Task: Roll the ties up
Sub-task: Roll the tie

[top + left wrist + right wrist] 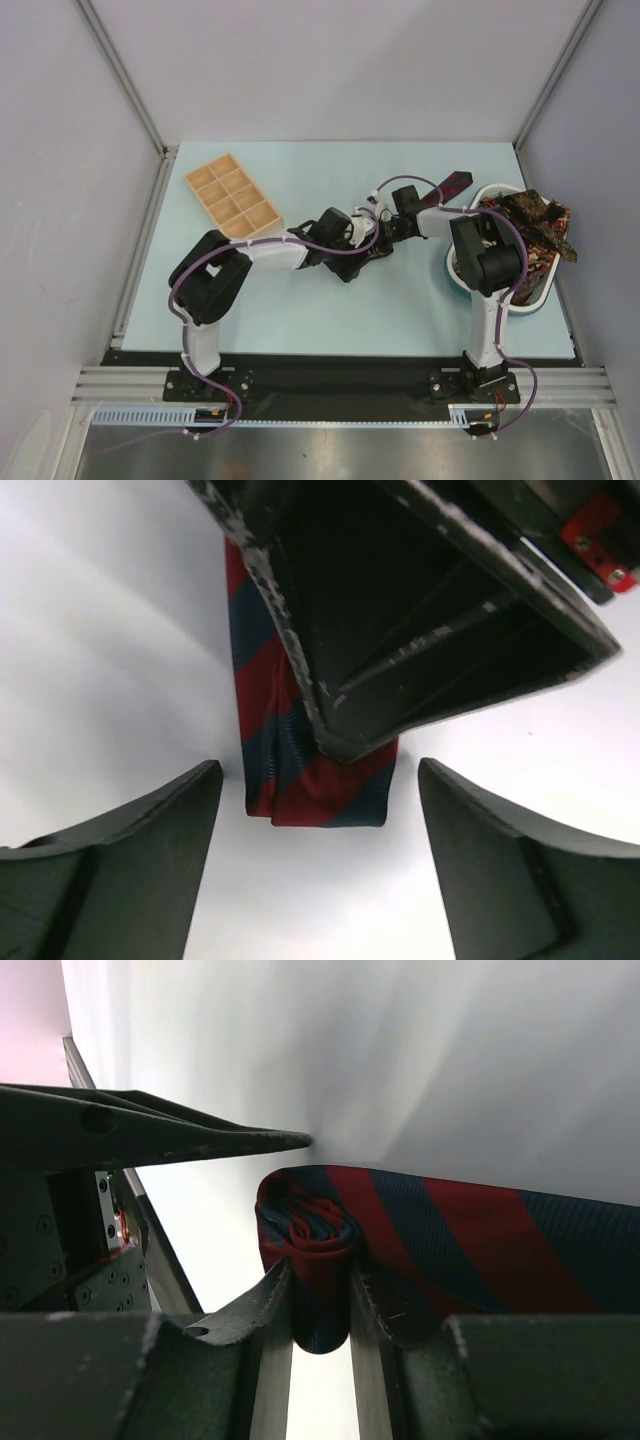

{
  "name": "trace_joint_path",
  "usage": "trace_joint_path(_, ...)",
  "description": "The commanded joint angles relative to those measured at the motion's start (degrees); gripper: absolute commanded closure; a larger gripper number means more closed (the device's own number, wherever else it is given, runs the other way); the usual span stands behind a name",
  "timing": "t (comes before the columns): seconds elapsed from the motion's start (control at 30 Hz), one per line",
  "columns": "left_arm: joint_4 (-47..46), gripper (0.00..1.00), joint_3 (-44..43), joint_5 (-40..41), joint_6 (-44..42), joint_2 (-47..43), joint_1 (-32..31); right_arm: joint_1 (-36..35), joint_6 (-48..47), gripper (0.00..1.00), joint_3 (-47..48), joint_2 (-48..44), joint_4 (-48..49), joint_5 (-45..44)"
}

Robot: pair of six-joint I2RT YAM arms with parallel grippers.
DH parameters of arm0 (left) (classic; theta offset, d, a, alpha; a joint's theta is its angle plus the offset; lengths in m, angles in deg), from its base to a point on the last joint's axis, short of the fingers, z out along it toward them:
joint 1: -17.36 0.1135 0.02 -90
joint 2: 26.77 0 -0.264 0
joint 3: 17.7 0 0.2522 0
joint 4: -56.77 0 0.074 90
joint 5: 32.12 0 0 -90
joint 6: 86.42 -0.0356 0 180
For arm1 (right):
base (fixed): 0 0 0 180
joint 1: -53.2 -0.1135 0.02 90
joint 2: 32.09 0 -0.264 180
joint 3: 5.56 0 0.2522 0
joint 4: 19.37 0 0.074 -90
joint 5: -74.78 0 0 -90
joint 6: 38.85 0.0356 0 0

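From above, your two arms meet at mid-frame: the left arm (pixel 270 252) reaches in from lower left, the right arm (pixel 485 255) from the right. One striped tie (pixel 455 183) trails from their meeting point toward upper right, lying flat on the table, likely so it can feed into the roll. At right, one white basket (pixel 497 188) holds a heap of ties (pixel 535 225), several, too tangled to count. One wooden tray (pixel 232 196) sits upper left, well apart.

In the left wrist view, your left gripper (pixel 320 770) has its fingers spread wide at the lower corners. They flank the tie's folded end without touching it, seemingly ready to brace it.

In the right wrist view, your right gripper (pixel 320 1272) pinches the tie's coiled end between its two fingers at lower centre, probably so the coil cannot spring loose
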Motion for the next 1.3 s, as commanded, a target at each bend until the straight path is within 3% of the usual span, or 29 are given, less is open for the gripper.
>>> trace_joint_path(0.0, 4.04, 0.18, -2.85, 1.04, -1.06, 1.42, -0.92, 0.31, -1.08, 0.70, -0.19, 0.79, 0.92, -5.89)
trace_joint_path(0.3, 7.65, 0.40, -3.72, 5.44, -1.94, 1.51, -2.86, 0.66, 0.85, 0.62, -3.09, -1.06, 4.88, -6.95)
trace_joint_path(0.43, 8.35, 0.47, -4.25, 5.96, -2.03, 1.78, -2.86, 0.66, 1.11, 0.50, -3.44, -1.76, 4.96, -8.26)
trace_joint_path(0.57, 8.79, 0.49, -4.43, 6.23, -2.03, 1.95, -2.86, 1.19, 1.82, 0.50, -4.41, -3.17, 5.75, -10.11)
trace_joint_path(0.7, 8.97, 0.50, -4.69, 6.40, -1.94, 2.31, -2.86, 1.71, 2.61, 0.61, -5.20, -3.87, 6.46, -10.46)
trace_joint_path(0.8, 8.53, 0.43, -4.60, 6.23, -1.76, 1.95, -2.86, 1.71, 2.35, 0.69, -5.02, -3.43, 6.46, -10.12)
trace_joint_path(0.83, 8.44, 0.37, -4.69, 6.23, -1.76, 1.69, -2.86, 1.63, 2.43, 0.73, -4.85, -3.17, 6.28, -9.94)
trace_joint_path(0.93, 7.48, 0.22, -5.21, 5.70, -1.85, 1.16, -2.86, 1.63, 2.26, 0.74, -4.41, -2.47, 5.76, -9.76)
trace_joint_path(1.03, 6.07, 0.15, -6.18, 6.14, -2.29, 1.07, -2.77, 1.45, 2.08, 0.74, -4.06, -2.11, 5.32, -9.67)
trace_joint_path(1.27, 4.40, 0.15, -10.23, 7.02, -1.50, 4.41, -2.33, 1.54, 1.99, 0.74, -4.23, -2.11, 5.23, -9.94)
